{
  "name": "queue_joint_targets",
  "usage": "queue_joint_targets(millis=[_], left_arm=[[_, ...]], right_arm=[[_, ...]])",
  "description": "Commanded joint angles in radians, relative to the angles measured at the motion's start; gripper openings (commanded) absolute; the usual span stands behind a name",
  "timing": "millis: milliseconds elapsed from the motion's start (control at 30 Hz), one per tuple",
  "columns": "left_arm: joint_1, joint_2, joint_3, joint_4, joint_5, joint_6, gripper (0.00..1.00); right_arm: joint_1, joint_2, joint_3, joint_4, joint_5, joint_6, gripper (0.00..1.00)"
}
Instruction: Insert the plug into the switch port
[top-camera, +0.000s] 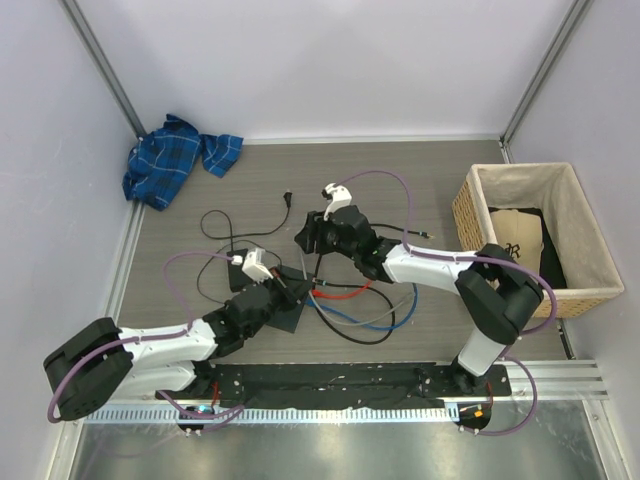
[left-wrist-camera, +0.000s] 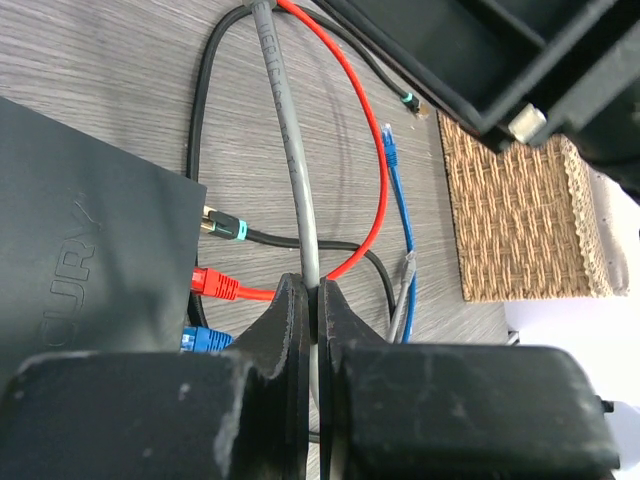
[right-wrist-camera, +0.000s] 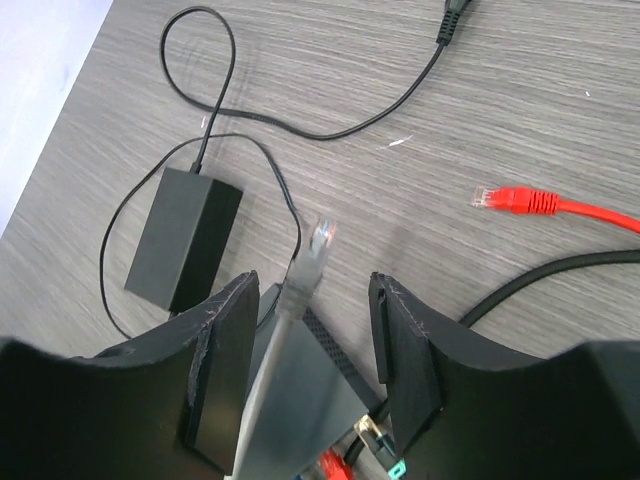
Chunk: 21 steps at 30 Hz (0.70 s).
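The grey cable (left-wrist-camera: 290, 150) is clamped in the left pincer (left-wrist-camera: 315, 300), with the switch (left-wrist-camera: 90, 240) lying just to its left. The right pincer (right-wrist-camera: 310, 290) is spread apart, and the plug (right-wrist-camera: 320, 238) is seen between its fingers.

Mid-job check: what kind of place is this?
Likely a robot test cell in a lab: blank white walls box in the table, and props like the switch, loose cables and a wicker basket look staged.
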Motion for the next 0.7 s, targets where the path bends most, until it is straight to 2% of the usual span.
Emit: queue_joint_targets(millis=[0, 400, 667], left_arm=[[-0.012, 0.004, 0.015, 0.049, -0.048, 0.033, 0.00], [-0.015, 0.004, 0.015, 0.043, -0.060, 0.033, 0.00], [-0.016, 0.007, 0.019, 0.041, -0.058, 0.037, 0.00]], right_arm=[[0.001, 0.022, 0.070, 0.046, 0.030, 0.019, 0.55], [-0.001, 0.047, 0.092, -0.009, -0.022, 0.037, 0.45], [0.001, 0.055, 0.100, -0.026, -0.036, 0.048, 0.34]])
